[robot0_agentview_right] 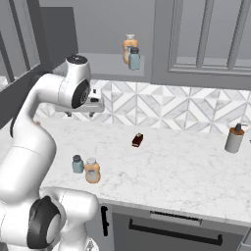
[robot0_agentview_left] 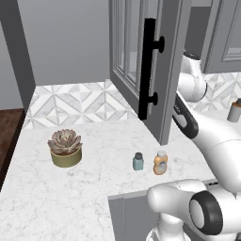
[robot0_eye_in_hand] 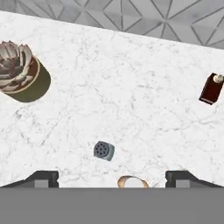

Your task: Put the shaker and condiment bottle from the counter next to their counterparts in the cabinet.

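Lighting: even, diffuse, bright; no glare. Shadows: faint, soft, beneath items on counter (robot0_agentview_left: 94, 188). Rendering: slightly soft, low-resolution; no edge distortion.

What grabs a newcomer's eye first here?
The big white arm rising over the marble counter, its tool open and looking straight down. Below it, near the front edge, a tiny teal shaker and an orange bottle stand side by side. The cabinet door hangs open, with a matching pair on the shelf inside.
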Tool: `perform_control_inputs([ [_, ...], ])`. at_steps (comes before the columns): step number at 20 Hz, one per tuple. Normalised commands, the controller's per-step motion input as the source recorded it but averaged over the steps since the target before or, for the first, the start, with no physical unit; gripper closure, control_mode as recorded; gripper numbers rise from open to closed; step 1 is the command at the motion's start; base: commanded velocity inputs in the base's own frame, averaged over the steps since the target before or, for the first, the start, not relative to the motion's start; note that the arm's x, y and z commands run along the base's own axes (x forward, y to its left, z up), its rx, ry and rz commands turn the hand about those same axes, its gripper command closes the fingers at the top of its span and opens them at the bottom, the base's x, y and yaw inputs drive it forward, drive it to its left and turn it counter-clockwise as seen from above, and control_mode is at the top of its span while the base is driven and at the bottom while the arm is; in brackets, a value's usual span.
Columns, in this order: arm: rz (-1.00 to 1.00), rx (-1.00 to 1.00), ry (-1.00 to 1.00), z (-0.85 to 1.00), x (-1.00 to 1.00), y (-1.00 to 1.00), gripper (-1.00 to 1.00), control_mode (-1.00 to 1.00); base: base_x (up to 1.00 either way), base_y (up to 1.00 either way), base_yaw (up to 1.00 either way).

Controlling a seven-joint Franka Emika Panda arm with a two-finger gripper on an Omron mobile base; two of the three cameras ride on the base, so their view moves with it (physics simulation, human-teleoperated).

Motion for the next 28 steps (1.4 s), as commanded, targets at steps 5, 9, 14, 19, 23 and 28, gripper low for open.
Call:
perform_control_inputs([
  [5, 0.46, 0.13, -0.15, -0.29, -0.02, -0.22, -1.00, -1.00, 0.00, 0.00, 0.00],
  [9, 0.66, 0.12, -0.18, -0.53, -0.06, -0.17, -1.00, -1.00, 0.00, 0.00, 0.00],
  [14, 0.72, 0.17, -0.19, -0.55, 0.00, -0.15, -1.00, -1.00, 0.00, 0.00, 0.00],
  [19, 0.70, 0.18, -0.21, -0.58, -0.01, -0.30, -1.00, -1.00, 0.00, 0.00, 0.00],
  [23, 0.56, 0.13, -0.18, -0.73, -0.05, -0.24, -1.00, -1.00, 0.00, 0.00, 0.00],
  [28, 0.12, 0.03, -0.06, -0.12, -0.03, -0.01, -1.00, -1.00, 0.00, 0.00, 0.00],
])
